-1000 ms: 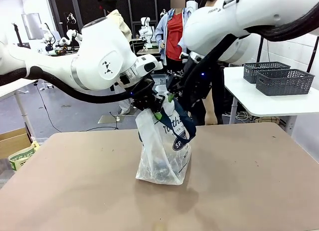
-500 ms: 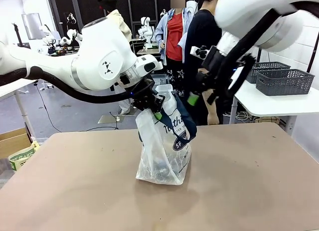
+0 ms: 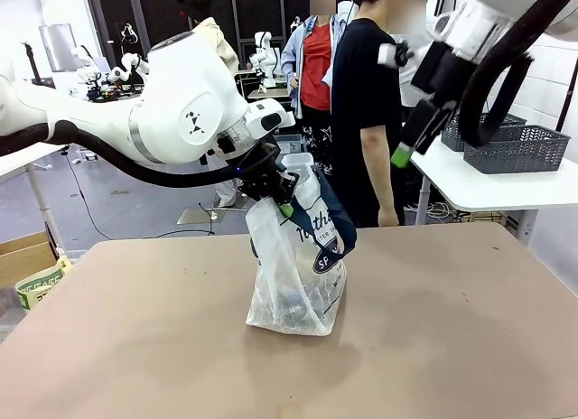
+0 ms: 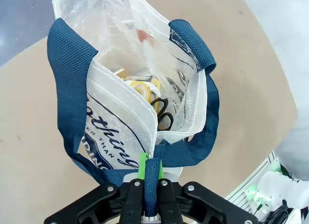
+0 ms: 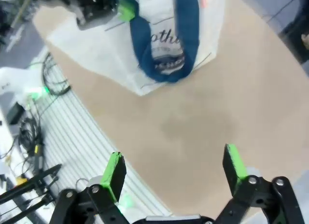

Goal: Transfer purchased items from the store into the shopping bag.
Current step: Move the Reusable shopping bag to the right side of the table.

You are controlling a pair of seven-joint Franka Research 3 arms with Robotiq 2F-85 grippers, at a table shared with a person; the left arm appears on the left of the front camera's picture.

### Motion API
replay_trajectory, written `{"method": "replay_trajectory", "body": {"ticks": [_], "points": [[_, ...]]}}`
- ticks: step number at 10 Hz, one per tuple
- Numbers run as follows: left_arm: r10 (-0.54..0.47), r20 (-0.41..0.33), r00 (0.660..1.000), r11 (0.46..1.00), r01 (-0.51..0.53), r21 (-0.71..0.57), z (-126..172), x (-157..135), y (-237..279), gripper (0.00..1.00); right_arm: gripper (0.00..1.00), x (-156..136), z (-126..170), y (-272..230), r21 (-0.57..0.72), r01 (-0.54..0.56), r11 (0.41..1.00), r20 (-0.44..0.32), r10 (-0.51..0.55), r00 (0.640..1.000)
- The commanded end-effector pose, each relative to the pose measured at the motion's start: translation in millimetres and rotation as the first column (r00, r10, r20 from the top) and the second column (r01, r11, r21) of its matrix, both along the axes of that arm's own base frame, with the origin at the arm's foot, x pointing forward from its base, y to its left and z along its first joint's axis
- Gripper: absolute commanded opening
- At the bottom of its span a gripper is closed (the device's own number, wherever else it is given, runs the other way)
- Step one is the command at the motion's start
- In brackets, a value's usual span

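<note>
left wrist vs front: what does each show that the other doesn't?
Left wrist alone: down into the bag's open mouth, yellow-and-black items at the bottom, and the left gripper shut on a navy handle.
Front alone: the right gripper open, raised clear to the right of the bag; a person behind the table; grey baskets.
Both: the bag standing on the table, held up by the left gripper.

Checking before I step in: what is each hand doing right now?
Left hand: closed on the navy handle of the shopping bag, holding it up.
Right hand: open, holding nothing, raised away from the bag.
</note>
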State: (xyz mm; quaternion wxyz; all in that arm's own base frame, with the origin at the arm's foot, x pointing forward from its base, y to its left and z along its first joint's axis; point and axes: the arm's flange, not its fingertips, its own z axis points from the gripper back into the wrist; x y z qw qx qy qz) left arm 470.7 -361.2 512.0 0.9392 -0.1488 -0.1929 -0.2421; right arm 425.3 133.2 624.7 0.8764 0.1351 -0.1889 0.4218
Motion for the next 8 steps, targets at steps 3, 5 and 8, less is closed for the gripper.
{"method": "replay_trajectory", "body": {"ticks": [3,5,8], "points": [[0.002,0.000,1.000,1.000,-0.002,-0.005,2,0,1,0.00,1.00,36,17,9,0.091,-0.019,0.996,0.119,0.008,0.993],[0.002,0.000,1.000,1.000,-0.002,-0.005,2,0,1,0.00,1.00,21,22,4,0.055,0.001,0.999,0.121,-0.008,0.993],[0.002,0.000,1.000,1.000,-0.002,-0.005,2,0,1,0.00,1.00,21,22,4,0.055,0.001,0.999,0.121,-0.008,0.993]]}}
